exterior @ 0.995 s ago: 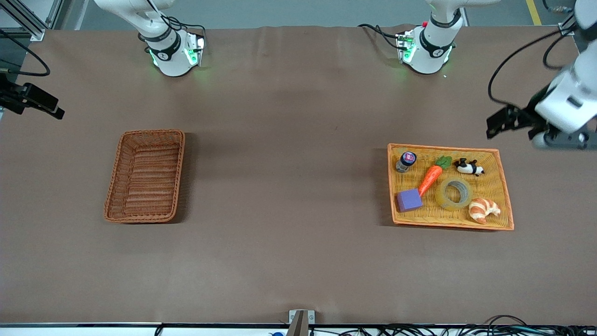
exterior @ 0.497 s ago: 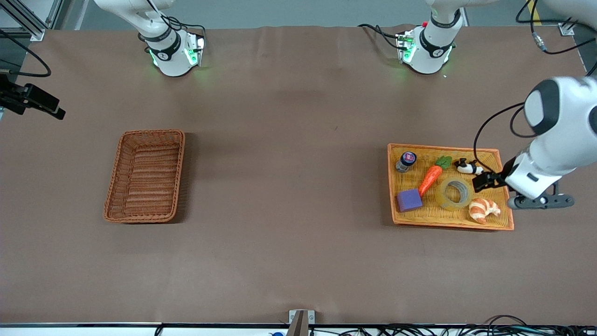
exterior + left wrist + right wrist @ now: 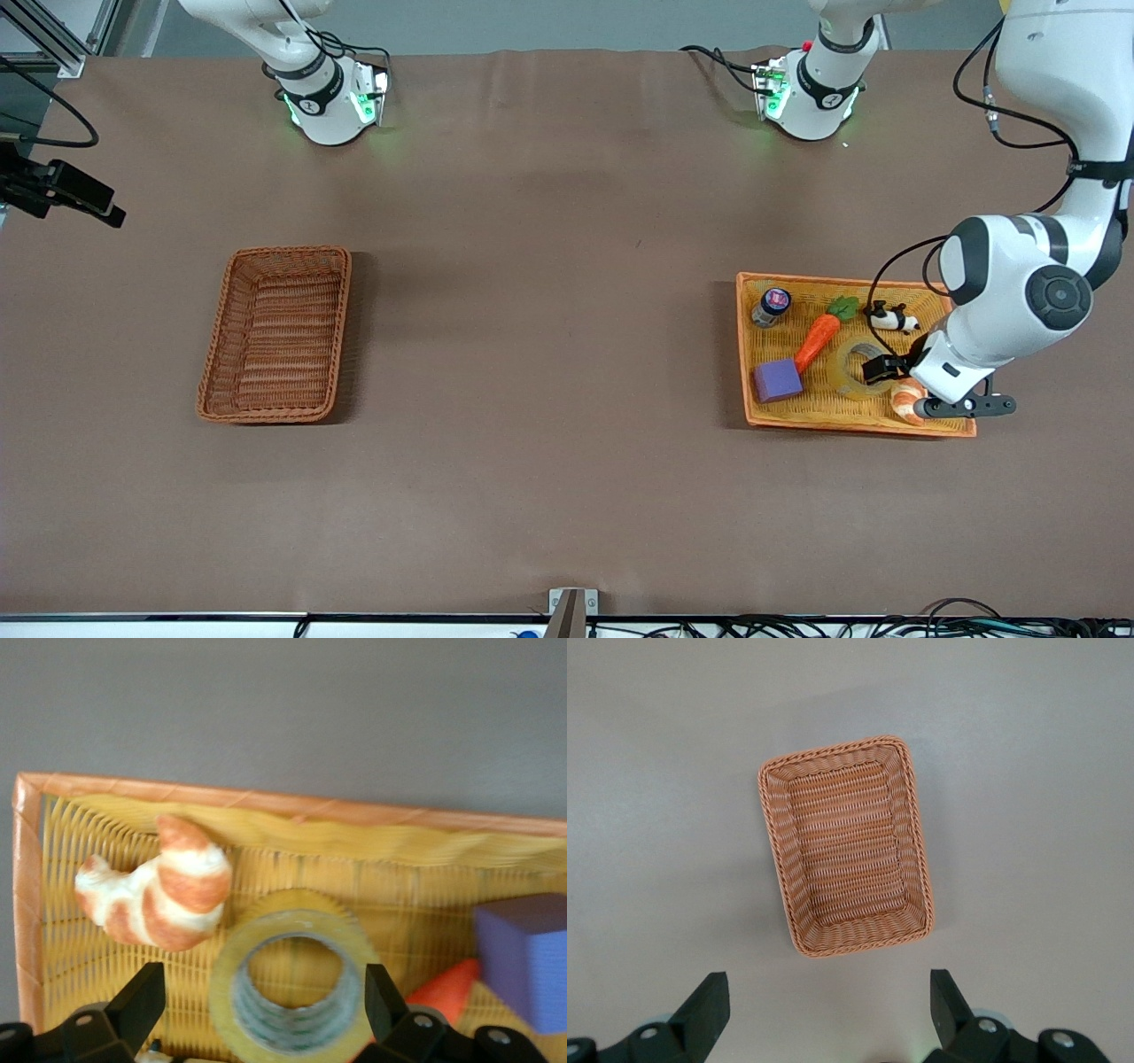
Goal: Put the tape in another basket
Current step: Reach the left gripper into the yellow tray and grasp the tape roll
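No readable writing anywhere. The left gripper [image 3: 257, 1010], jaws spread, comes down above the tape [image 3: 288, 983] in the orange tray [image 3: 850, 424]; the right gripper [image 3: 824, 1010] waits open above the basket [image 3: 846, 846].

white arms [image 3: 1010, 301], black joint bands, black cables, green-lit bases [image 3: 332, 106].
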Controlling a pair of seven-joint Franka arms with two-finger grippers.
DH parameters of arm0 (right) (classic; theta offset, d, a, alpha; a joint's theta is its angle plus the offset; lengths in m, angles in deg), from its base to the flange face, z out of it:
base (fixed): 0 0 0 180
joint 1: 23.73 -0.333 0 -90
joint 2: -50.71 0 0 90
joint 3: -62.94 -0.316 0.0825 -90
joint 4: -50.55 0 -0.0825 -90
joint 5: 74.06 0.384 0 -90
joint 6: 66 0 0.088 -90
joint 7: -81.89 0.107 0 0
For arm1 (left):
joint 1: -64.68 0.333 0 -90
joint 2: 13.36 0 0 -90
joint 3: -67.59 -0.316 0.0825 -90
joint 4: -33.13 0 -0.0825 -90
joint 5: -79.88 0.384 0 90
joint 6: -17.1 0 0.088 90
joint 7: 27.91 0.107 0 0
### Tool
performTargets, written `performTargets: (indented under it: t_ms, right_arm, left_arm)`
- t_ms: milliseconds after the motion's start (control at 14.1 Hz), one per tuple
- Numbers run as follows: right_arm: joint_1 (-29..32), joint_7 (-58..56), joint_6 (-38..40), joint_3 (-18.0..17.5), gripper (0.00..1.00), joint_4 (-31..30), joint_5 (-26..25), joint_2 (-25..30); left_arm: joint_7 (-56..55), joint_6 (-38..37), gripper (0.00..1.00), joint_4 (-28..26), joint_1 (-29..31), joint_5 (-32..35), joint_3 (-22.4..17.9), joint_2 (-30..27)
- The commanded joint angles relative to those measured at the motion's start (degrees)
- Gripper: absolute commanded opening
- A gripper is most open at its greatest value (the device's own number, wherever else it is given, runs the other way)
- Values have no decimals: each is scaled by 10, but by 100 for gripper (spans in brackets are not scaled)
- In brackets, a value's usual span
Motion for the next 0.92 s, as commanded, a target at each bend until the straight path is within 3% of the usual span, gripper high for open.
performTargets:
  t_ms: [0, 426, 568, 710, 852]
  right_arm:
    - [-3, -2, 1, 3, 100, -5, 9, 5]
    - [-3, -2, 2, 2, 100, -5, 9, 5]
    - [-3, -2, 2, 2, 100, -5, 9, 5]
    - [-3, -2, 2, 2, 100, -5, 9, 6]
    - [-3, -2, 2, 2, 100, -5, 9, 5]
  left_arm:
    - [9, 12, 94, -21, 31, 30, 4, 8]
    - [7, 12, 72, -36, 29, 30, 7, 29]
    - [8, 12, 48, -33, 29, 30, 8, 35]
    - [8, 12, 5, -29, 23, 30, 7, 37]
    - [9, 9, 0, -24, 24, 30, 8, 32]
